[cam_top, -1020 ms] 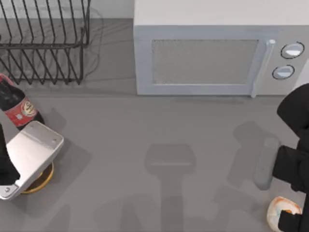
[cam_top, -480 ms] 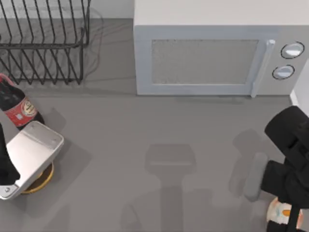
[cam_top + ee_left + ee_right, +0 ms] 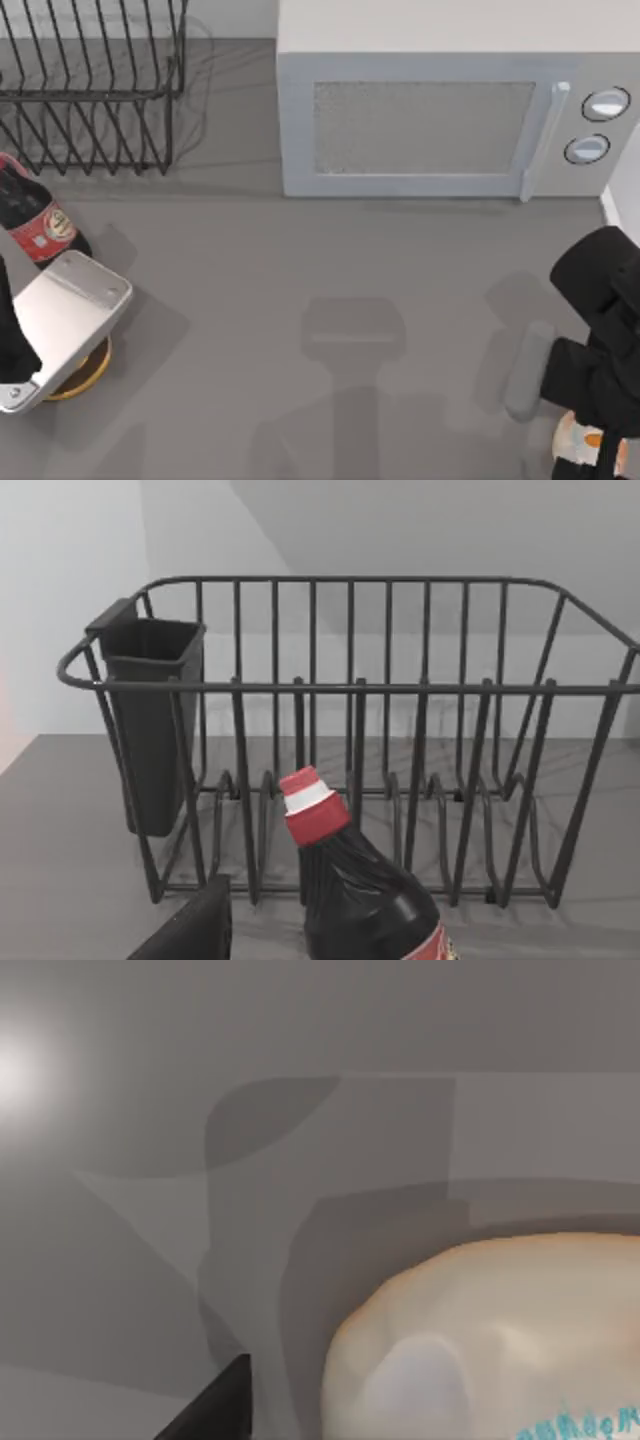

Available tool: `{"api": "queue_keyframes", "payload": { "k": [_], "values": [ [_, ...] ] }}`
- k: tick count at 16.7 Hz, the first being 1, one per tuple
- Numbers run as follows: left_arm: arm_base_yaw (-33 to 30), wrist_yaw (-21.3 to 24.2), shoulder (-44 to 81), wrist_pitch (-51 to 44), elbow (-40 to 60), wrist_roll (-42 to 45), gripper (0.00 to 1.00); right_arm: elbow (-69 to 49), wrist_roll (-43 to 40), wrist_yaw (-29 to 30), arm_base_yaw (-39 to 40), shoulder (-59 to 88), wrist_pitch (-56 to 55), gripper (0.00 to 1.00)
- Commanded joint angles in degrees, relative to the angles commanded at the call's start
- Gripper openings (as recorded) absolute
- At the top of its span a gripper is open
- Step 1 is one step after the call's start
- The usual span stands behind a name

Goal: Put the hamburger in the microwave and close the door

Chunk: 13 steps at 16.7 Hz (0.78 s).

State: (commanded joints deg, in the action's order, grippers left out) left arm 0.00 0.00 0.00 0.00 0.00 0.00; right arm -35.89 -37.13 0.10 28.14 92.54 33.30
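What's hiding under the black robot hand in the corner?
Under the right gripper sits the hamburger, a pale bun with an orange patch, on the table's near right corner. The arm covers most of it, so whether the fingers touch it cannot be seen.

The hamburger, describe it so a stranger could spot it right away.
Start at the large light-grey microwave at the table's back, then come straight forward to the front right corner. Under the right arm's black end effector sits the hamburger, a small pale cream bun with an orange patch.
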Motion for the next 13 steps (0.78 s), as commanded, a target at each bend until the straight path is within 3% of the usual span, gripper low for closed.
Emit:
{"api": "queue_keyframes", "payload": {
  "k": [13],
  "values": [
    [0.0, 0.0, 0.0, 0.0, 0.0, 0.0, 1.0, 0.0, 0.0, 0.0, 0.0, 0.0, 0.0, 0.02]
  ]
}}
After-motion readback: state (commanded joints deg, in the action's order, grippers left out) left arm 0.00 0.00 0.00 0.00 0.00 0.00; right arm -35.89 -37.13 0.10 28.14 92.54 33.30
